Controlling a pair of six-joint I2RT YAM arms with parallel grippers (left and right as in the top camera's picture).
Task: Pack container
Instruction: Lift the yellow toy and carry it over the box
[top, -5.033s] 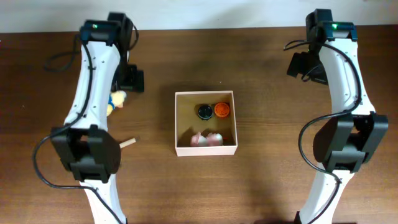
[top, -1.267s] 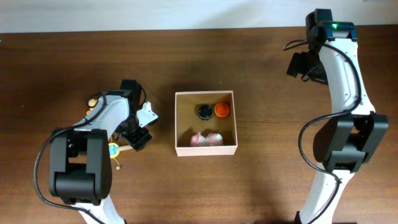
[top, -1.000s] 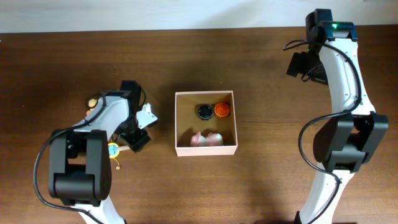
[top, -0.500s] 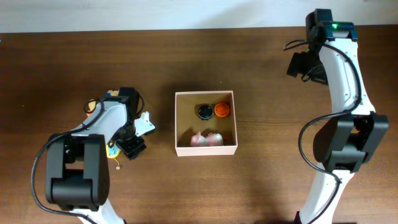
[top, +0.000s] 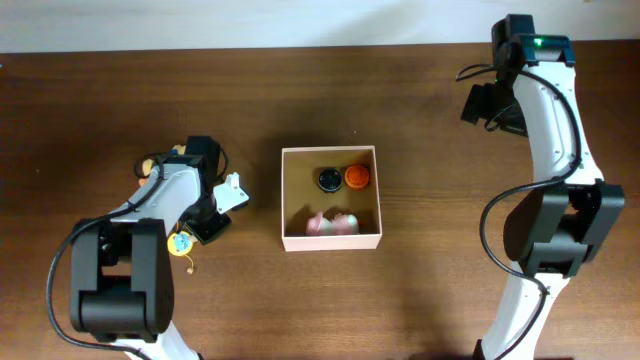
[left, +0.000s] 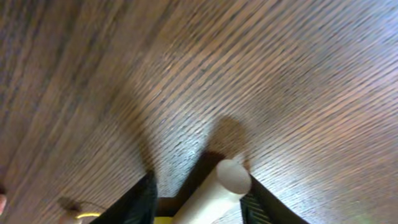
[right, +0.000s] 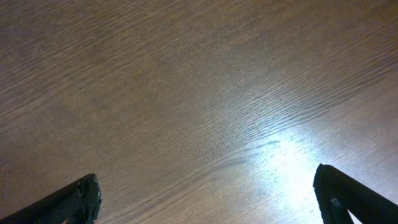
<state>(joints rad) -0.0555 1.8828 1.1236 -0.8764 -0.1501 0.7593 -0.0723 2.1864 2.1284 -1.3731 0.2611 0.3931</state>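
The container (top: 331, 241), a square white box with a tan inside, stands mid-table and holds a black round piece (top: 329, 179), an orange one (top: 357, 177) and pink toys (top: 333, 223). My left gripper (top: 208, 226) is low over the table left of the box. In the left wrist view the left gripper (left: 199, 186) has narrowed jaws around a pale wooden peg (left: 230, 177). The peg rests against the right finger (left: 252, 199), and a dark gap shows at the left finger. My right gripper (right: 214, 199) hangs wide open over bare wood, far back right (top: 490, 105).
A small yellow toy (top: 181, 243) lies just left of the left gripper, and its yellow edge shows at the bottom of the left wrist view (left: 163, 219). A small tan thing (top: 150, 163) sits by the left arm.
The left gripper has dropped onto the peg and shifted toward the near table edge, and its jaws have narrowed round the peg. The right arm has not moved.
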